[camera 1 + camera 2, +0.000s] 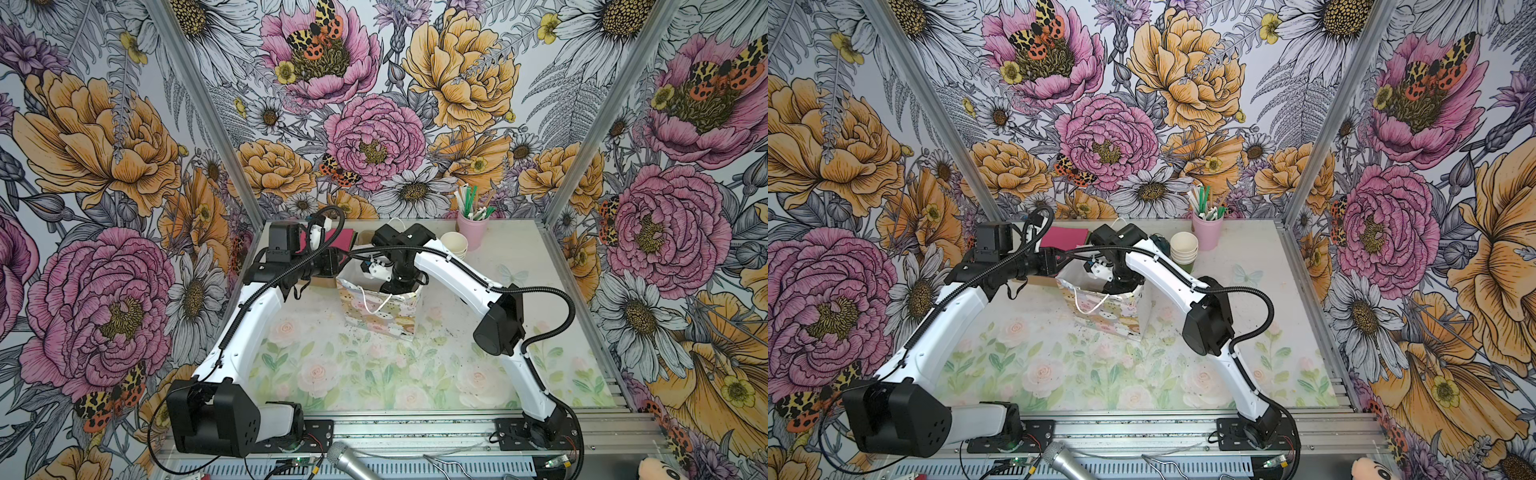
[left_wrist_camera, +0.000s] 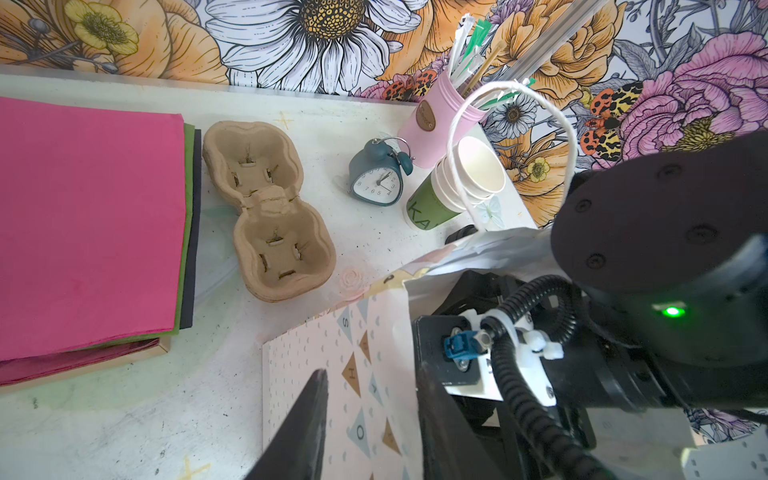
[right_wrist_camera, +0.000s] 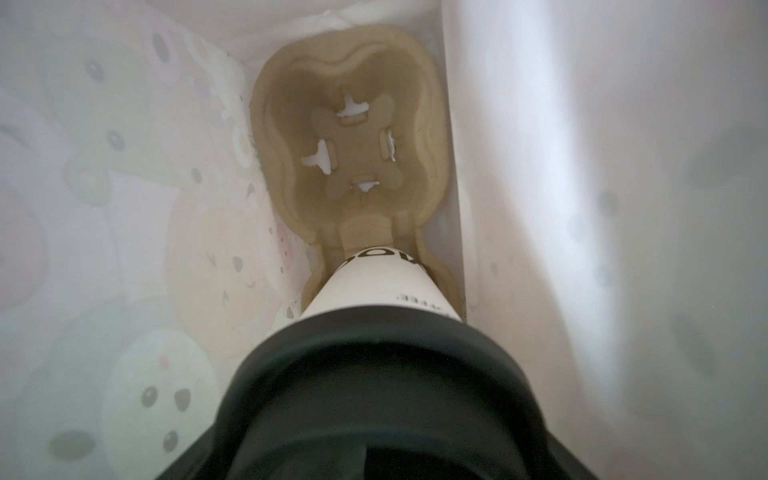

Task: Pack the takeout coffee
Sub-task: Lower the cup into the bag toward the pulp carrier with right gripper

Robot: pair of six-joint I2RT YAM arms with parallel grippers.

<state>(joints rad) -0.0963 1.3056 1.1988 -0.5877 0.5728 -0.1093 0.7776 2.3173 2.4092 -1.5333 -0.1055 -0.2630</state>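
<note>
The takeout coffee (image 3: 380, 291), a white paper cup with a black lid (image 3: 374, 365), stands in the near cell of a brown pulp cup carrier (image 3: 353, 137) at the bottom of the patterned gift bag (image 1: 378, 311). My right gripper (image 3: 374, 419) reaches down into the bag from above. Its dark fingers flank the lid, opening to release the coffee. In both top views the bag hides the cup. My left gripper (image 2: 370, 432) is at the bag's left side panel (image 2: 361, 374), open, with a clear gap between its fingers. The panel shows behind that gap.
Behind the bag lie a second pulp carrier (image 2: 266, 212), a teal alarm clock (image 2: 378, 178), nested paper cups with a green bottom cup (image 2: 453, 187) and a pink cup of straws (image 2: 436, 120). A pink napkin stack (image 2: 87, 224) fills the back left.
</note>
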